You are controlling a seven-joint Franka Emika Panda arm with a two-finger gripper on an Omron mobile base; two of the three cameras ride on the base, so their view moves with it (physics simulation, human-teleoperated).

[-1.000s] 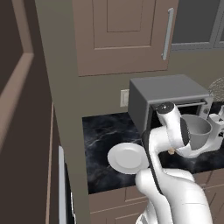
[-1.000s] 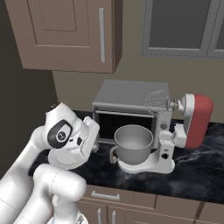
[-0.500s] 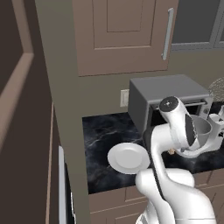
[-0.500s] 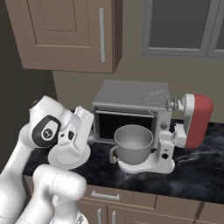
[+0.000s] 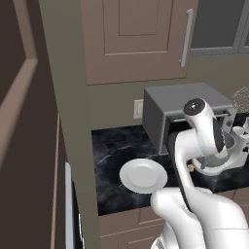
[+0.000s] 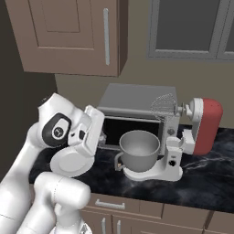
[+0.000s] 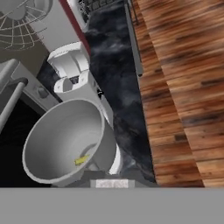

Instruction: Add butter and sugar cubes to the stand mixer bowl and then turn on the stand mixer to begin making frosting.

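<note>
The grey box-shaped microwave point(image 6: 132, 103) stands just behind the deep round grey metal stand mixer bowl point(image 6: 139, 148), its door shut, facing it; the white robot arm point(image 5: 194, 146) reaches in over the black marbled counter point(image 6: 205, 178) from the bowl's handle side, and over the last second its upper joint has climbed a little and the hand has risen and moved towards the bowl; the white stand mixer with its rounded red head point(image 6: 208, 125) cradles the bowl on its base, head tilted up and wire whisk clear above the rim; mixer and bowl have not shifted; the flat white plate point(image 5: 143, 175) lies on the counter well to the bowl's handle side, bare; the gripper point(image 6: 91, 132) hangs between plate and bowl, fingers closed on a small whitish sugar cube; the thin yellow stick of butter point(image 7: 81, 160) lies on the bottom inside the bowl; so the butter step looks done, and the move reads as carrying over one of the sugar cubes, none of which I can make out in the bowl; a small tan speck point(image 5: 190, 168) on the counter just beside the bowl's base may be one, too small to be sure; the mixer looks not yet switched on
</note>
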